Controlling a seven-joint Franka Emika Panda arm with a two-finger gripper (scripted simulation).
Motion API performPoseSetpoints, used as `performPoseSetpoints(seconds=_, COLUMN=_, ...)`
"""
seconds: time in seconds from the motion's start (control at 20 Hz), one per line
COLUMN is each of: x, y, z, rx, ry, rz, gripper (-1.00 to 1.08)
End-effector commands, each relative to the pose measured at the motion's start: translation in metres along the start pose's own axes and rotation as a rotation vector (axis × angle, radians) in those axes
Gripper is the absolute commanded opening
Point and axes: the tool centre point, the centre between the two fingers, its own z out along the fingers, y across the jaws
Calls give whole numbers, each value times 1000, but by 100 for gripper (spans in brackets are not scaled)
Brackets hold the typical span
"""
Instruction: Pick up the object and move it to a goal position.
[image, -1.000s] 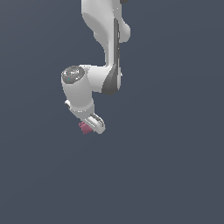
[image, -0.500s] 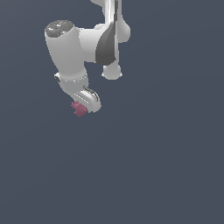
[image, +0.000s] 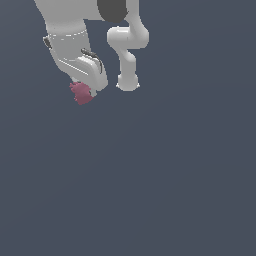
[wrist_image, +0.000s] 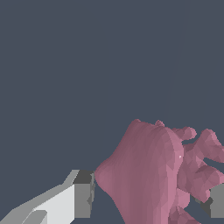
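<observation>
Up near the exterior view's top left, a white robot gripper (image: 86, 91) is closed around a small, jagged pink-maroon lump (image: 81, 93), which sits pinched between its two grey fingertips (wrist_image: 83, 200) above a plain dark floor (image: 165, 175).

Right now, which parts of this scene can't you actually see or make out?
- Goal position: no marker shows in either view.
- Claw: in the exterior view its fingertips hide behind the pink object.
- Pink object: in the wrist view the picture's edge cuts it off.
- Arm: the exterior view's top edge cuts it off.
- Floor: plain grey, no shadow, so height is unclear.
</observation>
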Motion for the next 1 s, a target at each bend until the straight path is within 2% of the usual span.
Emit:
performPoseSetpoints(seconds=0.0, x=-5, y=9, z=-28, rx=-1, ry=-1, rz=0, gripper=-100)
performPoseSetpoints(seconds=0.5, x=-19, y=34, z=-122, rx=-1, ry=0, rz=-1, gripper=-100)
performPoseSetpoints(seconds=0.95, x=-22, y=43, z=-162, rx=-1, ry=0, rz=-2, gripper=-100)
